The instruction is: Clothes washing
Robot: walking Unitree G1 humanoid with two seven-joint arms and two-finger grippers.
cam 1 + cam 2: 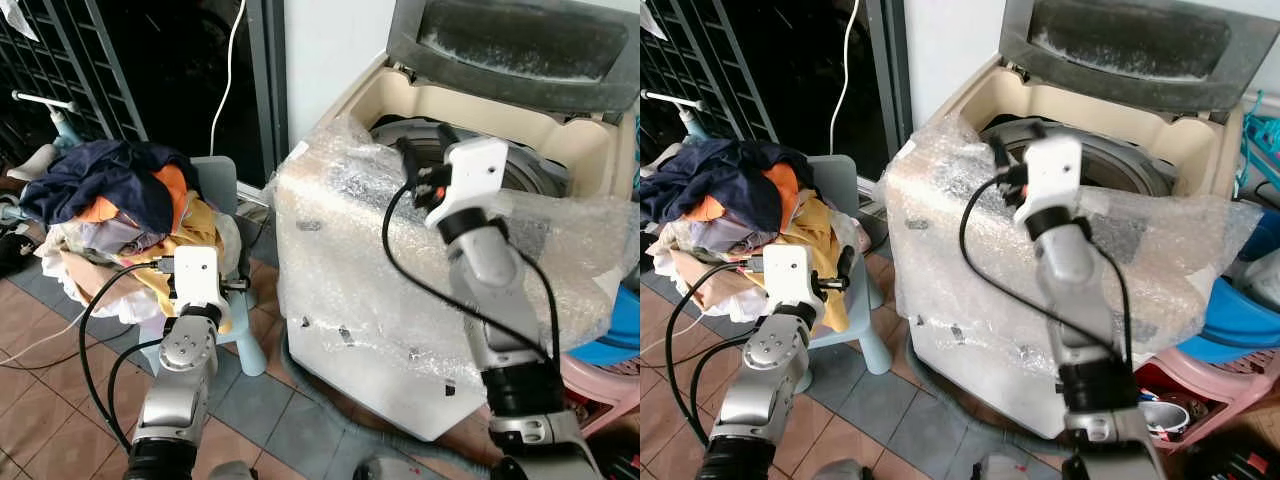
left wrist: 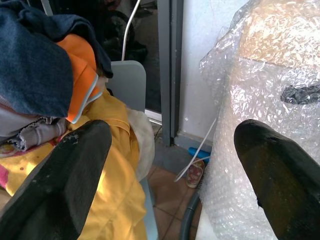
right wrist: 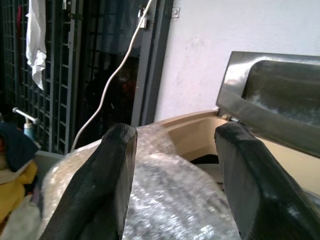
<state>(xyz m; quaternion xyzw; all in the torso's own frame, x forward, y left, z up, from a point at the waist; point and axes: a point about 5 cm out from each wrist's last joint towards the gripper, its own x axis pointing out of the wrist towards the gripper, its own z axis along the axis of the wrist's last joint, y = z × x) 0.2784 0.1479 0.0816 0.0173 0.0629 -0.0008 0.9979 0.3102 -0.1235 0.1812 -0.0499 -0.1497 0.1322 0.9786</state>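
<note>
Washing machine: a cream top-loader (image 1: pixel 350 300) stands on the tiled floor (image 1: pixel 250 410) against the white wall, its grey lid (image 1: pixel 520 45) tipped up and back.
Drum: the round opening (image 1: pixel 520 165) faces straight up; what lies inside cannot be made out.
Wrap: bubble wrap (image 1: pixel 340 220) covers the machine's front and drapes over its front top edge.
Chair: a pale blue plastic chair (image 1: pixel 235 300) just beside the machine's left side carries the laundry.
Clothes: a heap (image 1: pixel 110 210) piled on the chair seat, a dark navy garment (image 1: pixel 100 180) on top, an orange piece (image 2: pixel 80 82) under it and a yellow one (image 2: pixel 112 165) hanging down the front edge; the pile spreads sideways more than it rises.
Left hand: the left hand (image 2: pixel 172 175) is held low at the front of the chair, between the heap and the machine's wrapped side, arm bent upward from the elbow; its two black fingers (image 2: pixel 60 180) stand wide apart with nothing between them, the yellow garment close to one finger.
Right hand: the right hand (image 3: pixel 172 175) is raised over the machine's front top edge, forearm rising steeply, pointing across the wrap toward the drum and lid; fingers (image 3: pixel 100 185) spread apart, holding nothing.
Cable: a white cord (image 1: pixel 225 80) hangs down before the dark doorway behind the chair.
Basin: a blue basin (image 1: pixel 1240 320) sits on a pink stool (image 1: pixel 1210 375) on the machine's right.
</note>
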